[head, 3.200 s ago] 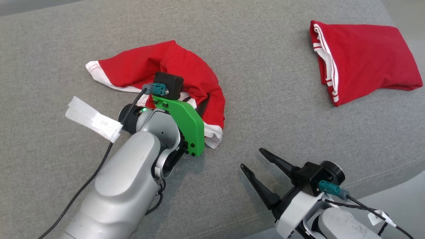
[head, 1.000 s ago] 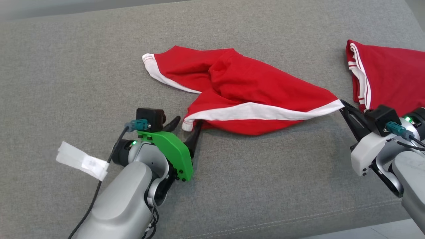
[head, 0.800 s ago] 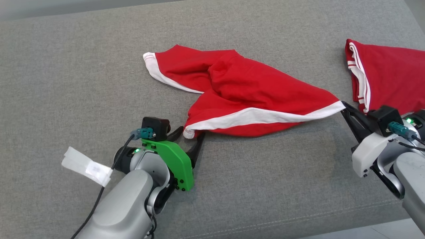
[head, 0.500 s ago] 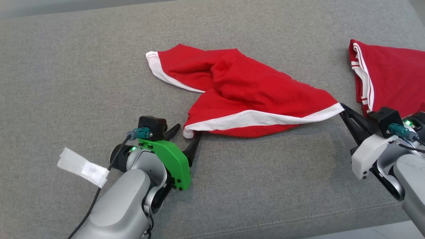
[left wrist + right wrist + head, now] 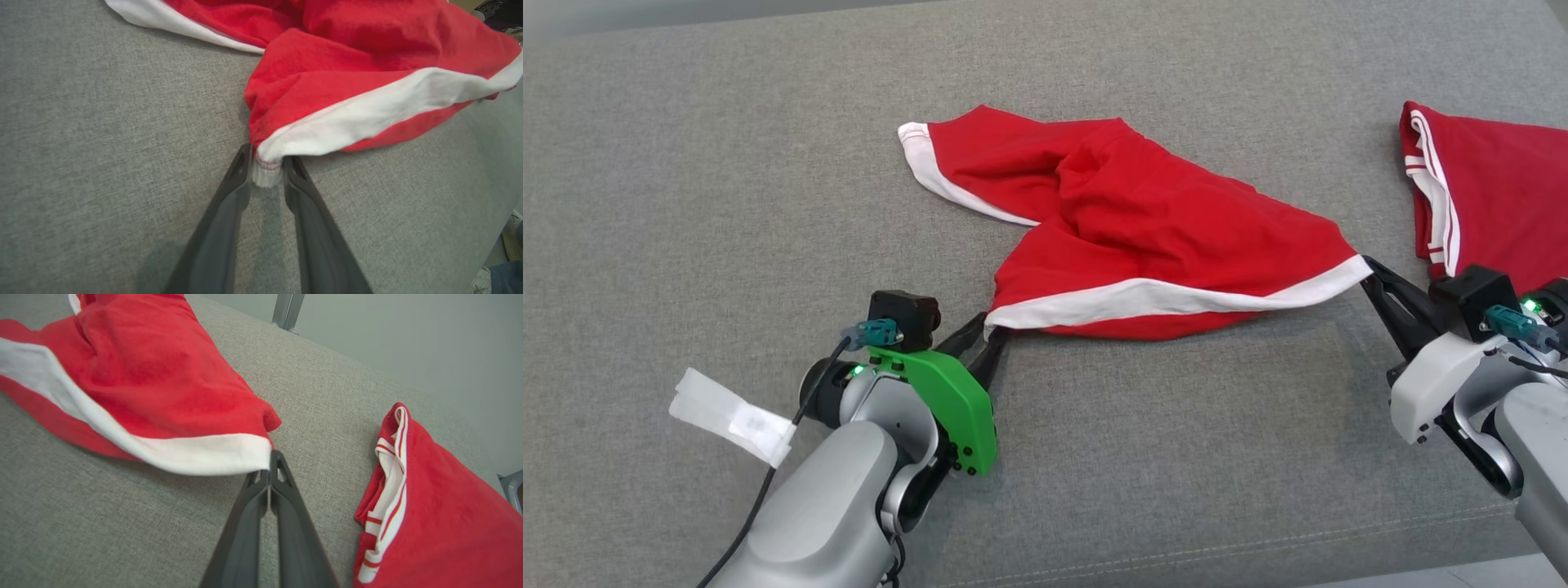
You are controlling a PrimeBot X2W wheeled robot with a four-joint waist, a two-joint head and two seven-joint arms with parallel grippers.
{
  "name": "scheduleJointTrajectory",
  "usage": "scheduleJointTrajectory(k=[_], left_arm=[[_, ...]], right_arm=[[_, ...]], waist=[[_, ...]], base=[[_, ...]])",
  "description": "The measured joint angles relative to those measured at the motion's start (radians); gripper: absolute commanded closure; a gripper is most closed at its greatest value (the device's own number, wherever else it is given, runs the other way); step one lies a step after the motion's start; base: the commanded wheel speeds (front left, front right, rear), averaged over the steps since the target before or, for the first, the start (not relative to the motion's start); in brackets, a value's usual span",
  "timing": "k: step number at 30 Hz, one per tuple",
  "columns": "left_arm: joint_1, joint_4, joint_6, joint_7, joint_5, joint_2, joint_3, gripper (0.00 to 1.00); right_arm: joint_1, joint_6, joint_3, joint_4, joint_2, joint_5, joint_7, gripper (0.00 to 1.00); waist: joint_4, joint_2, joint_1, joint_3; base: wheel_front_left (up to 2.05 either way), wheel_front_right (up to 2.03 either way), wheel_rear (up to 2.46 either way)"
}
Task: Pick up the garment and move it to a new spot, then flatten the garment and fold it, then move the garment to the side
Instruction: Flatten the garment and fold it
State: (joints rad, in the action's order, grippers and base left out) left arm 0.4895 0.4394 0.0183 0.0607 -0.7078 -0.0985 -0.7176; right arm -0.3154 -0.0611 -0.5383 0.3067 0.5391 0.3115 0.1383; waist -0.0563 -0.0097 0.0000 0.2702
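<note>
Pinching garment (image 5: pixel 1143 220) hem corners: my left gripper (image 5: pixel 992 327) clamps one end, my right gripper (image 5: pixel 1370 266) other. Second garment (image 5: pixel 1494 196) cut off at view edge.

Bright even light, faint soft shadows

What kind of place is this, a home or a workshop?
Likely an indoor test room, not certain: a grey upholstered cushion serves as worktop, a crumpled red garment and a folded red garment lie on it, a plain wall behind.
</note>
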Motion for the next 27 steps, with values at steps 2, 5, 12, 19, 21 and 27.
scheduleJointTrajectory(k=[2,5,12,19,21,27], left_arm=[[-0.006,0.0,0.0,0.0,-0.002,0.007,-0.001,0.72],[-0.021,0.001,-0.002,0.008,-0.019,0.016,-0.004,1.0],[0.0,-0.081,-0.028,0.018,-0.012,-0.067,0.021,1.0],[0.065,-0.309,-0.055,0.098,0.006,-0.227,0.059,1.0],[0.063,-0.378,-0.063,0.127,-0.011,-0.267,0.07,1.0],[0.005,-0.64,-0.089,0.227,-0.099,-0.335,0.076,1.0]], right_arm=[[0.0,0.0,0.0,-0.005,0.0,0.005,-0.002,1.0],[0.001,-0.001,0.0,-0.016,0.004,0.007,-0.011,1.0],[-0.053,-0.027,0.031,-0.097,0.033,0.061,-0.041,1.0],[-0.041,-0.062,0.077,-0.249,0.095,0.281,-0.176,1.0],[0.001,-0.063,0.079,-0.308,0.1,0.382,-0.225,1.0],[0.144,-0.063,0.084,-0.565,0.141,0.647,-0.3,1.0]], waist=[[0.001,0.0,0.0,0.0],[0.002,-0.0001,0.0,0.001],[-0.006,0.0,0.0,-0.017],[-0.016,0.0,0.0,-0.06],[-0.018,0.0,0.0,-0.076],[-0.03,0.0,0.0,-0.124]], base=[[0.0,0.0,0.0],[0.0,0.0,0.0],[0.0,0.0,0.0],[0.0,0.0,0.0],[0.0,0.0,0.0],[0.0,0.0,0.0]])
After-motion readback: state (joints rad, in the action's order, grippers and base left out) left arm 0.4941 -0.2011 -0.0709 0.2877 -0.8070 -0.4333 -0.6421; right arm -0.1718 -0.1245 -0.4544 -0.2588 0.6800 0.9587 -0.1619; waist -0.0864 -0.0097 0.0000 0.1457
